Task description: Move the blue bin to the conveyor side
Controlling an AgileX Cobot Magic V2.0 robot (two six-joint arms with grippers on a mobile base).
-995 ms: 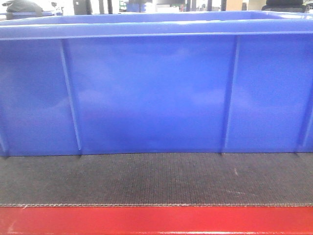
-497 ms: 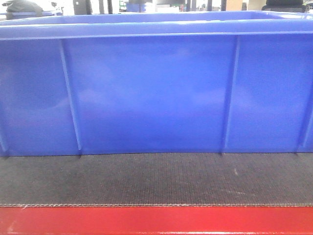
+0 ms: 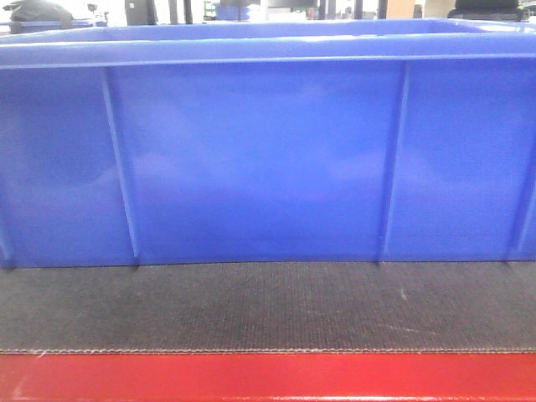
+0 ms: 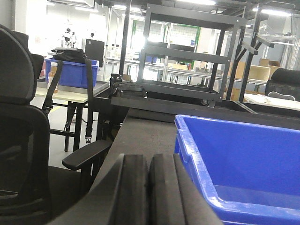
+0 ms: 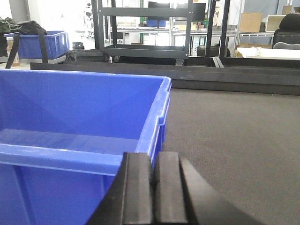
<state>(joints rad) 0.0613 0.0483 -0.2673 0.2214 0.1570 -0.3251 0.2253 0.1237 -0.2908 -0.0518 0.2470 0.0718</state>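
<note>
The conveyor point(image 3: 268, 306) is spread across the front view, its red frame edge point(image 3: 268, 377) at 6 o'clock. The blue bin point(image 3: 268, 159) is set on it at 12 o'clock. The left gripper point(image 4: 149, 192) and the right gripper point(image 5: 153, 192) are seen pressed together, nothing held.

Black rack point(image 4: 187, 51) — office chair point(image 4: 21, 140)

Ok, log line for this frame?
blue bin: resting on conveyor | left gripper: shut, empty | right gripper: shut, empty
</note>
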